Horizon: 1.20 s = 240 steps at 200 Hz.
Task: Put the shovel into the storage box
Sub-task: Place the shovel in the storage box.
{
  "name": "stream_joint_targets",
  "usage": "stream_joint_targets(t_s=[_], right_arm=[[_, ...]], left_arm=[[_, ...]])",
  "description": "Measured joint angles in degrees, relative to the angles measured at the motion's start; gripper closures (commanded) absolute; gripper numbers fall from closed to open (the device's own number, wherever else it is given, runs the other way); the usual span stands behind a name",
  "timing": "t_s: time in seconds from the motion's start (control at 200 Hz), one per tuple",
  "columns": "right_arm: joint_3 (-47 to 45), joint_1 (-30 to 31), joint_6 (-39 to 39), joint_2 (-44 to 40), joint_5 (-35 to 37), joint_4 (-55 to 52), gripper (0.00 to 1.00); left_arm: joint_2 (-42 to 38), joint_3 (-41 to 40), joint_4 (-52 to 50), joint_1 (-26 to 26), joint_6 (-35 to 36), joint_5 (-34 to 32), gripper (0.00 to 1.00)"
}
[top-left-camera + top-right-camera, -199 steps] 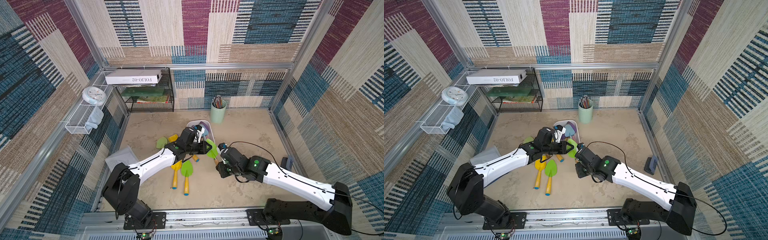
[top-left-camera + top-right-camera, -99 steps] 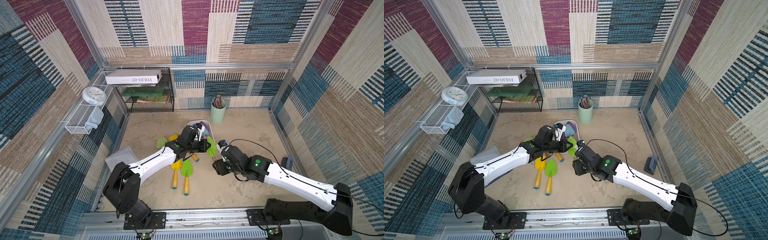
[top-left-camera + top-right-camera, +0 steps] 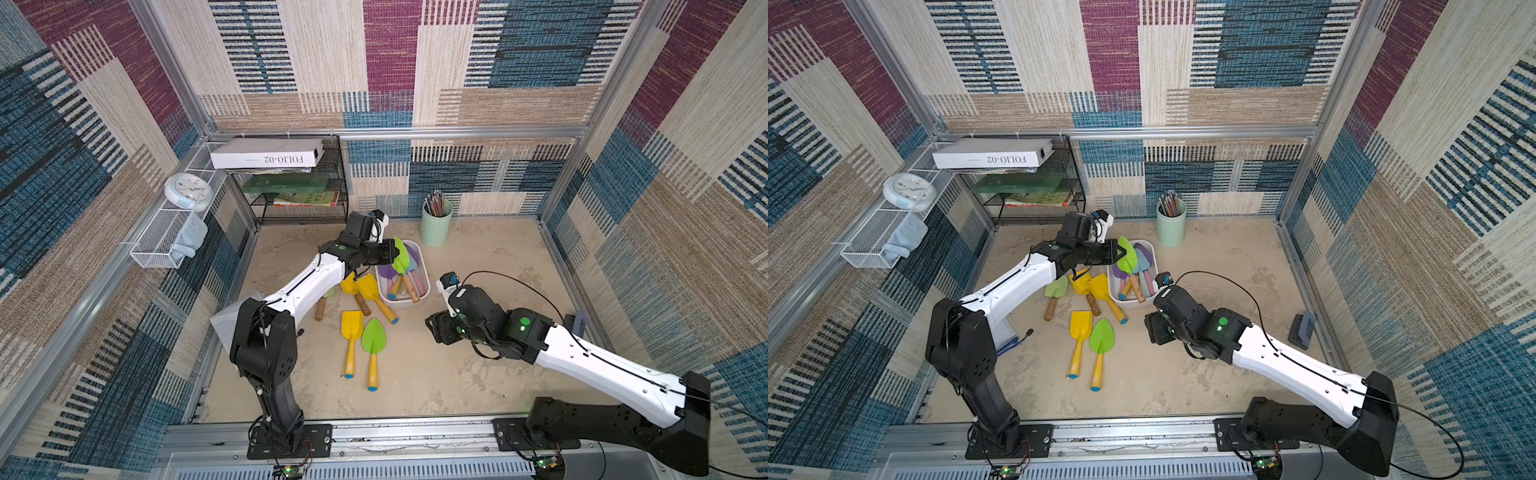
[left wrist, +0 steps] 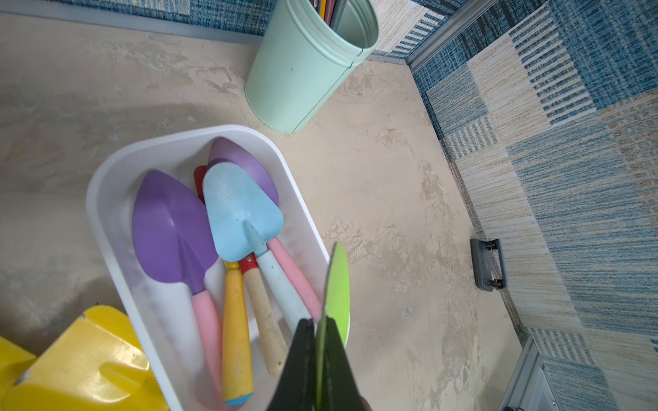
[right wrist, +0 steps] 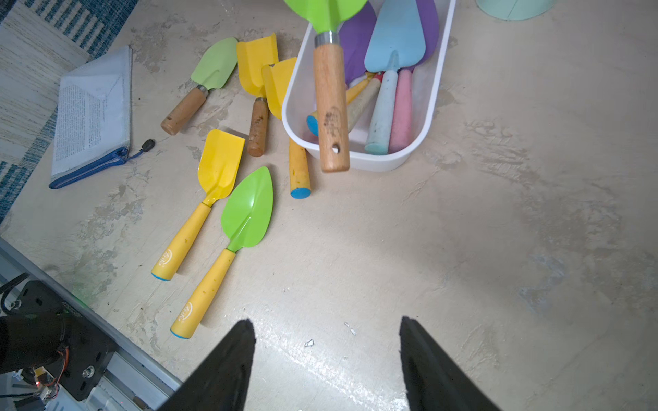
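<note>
L gripper is clamped on the blade of the green shovel, handle hanging over the storage box, mid-floor, w/ other shovels inside; R gripper gapes empty, near-right of box; step: placing; next move: lower, then release so handle drops inside, clear of rim.

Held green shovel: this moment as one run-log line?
left end effector: shut on green shovel | position: above storage box | right end effector: open, empty
</note>
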Motion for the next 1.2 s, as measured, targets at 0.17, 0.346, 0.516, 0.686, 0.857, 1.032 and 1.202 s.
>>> stream_joint_targets(t_s=[0.17,0.346,0.516,0.686,0.857,1.032,1.202], right_arm=[[-0.33,-0.85,-0.81,0.22,-0.11,-0.02,0.32],[-0.92,-1.97,-1.49,0.98,-0.72,0.02,0.32],[-1.31,-2.95,-2.16,1.77,-1.99,0.11,0.33],[-1.86,-3.85,-2.8,2.03,-2.75,0.57,0.33],[-2.34,-4.79,-3.19,2.4,-3.61,0.68,0.33],[-2.54,-5.33,-3.58,2.91,-4.09,0.98,0.33],[-2.54,-5.62,-3.76,3.63,-4.79,1.03,0.34]], left_arm=[[7.1,10.32,-5.46,3.89,3.76,5.2,1.0],[13.31,18.36,-11.26,6.69,7.02,8.74,1.0],[17.51,24.37,-15.63,7.76,9.53,10.03,1.0],[20.46,28.85,-18.95,7.98,11.96,8.92,1.0],[22.12,30.49,-21.09,8.33,13.68,6.54,1.0],[23.67,31.32,-21.57,8.76,15.1,4.85,1.0],[25.59,31.95,-21.97,8.7,15.13,5.62,1.0]])
